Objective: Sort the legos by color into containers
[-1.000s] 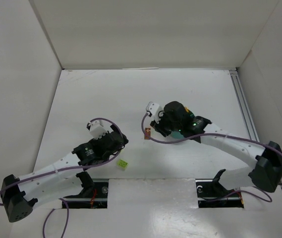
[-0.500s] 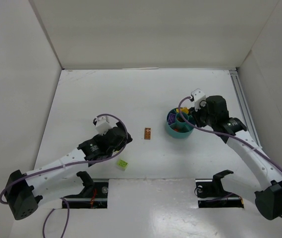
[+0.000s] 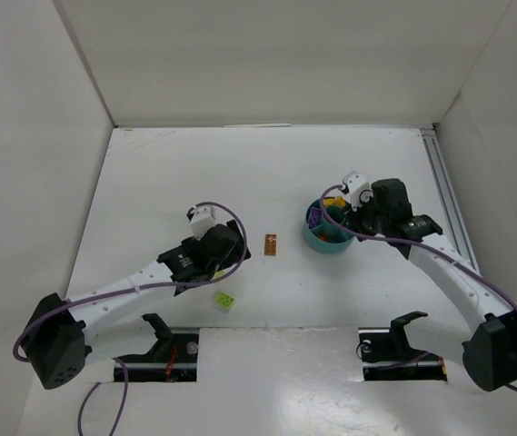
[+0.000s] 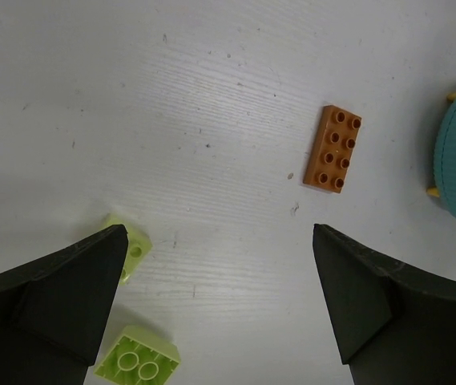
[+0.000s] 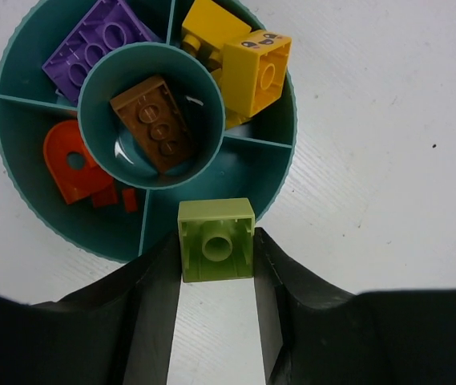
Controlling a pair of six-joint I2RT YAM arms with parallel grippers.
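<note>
Just left of centre, the left gripper (image 4: 218, 241) is pictured above the white table (image 3: 194, 173), its jaws spread wide and nothing held between them. A pale green brick (image 4: 134, 247) is partly hidden behind its left finger, and a second green brick (image 4: 138, 365) is seen just below that in the wrist view. Further right, an orange brick (image 4: 333, 147) with eight studs is shown lying flat on the table, apart from both arms and short of the teal bowl (image 5: 19, 216). The bowl's compartments are filled by color: a purple brick (image 5: 99, 40) at upper left, yellow bricks (image 5: 248, 68) at upper right, a red-orange piece (image 5: 75, 164) at left, and a brown brick (image 5: 154, 120) in the central round cup. At right, the right gripper (image 5: 215, 255) is closed narrowly on a lime brick (image 5: 215, 239), which is pinched by its two sides. The held brick is positioned at the bowl's near rim, overlapping the edge of a compartment.
</note>
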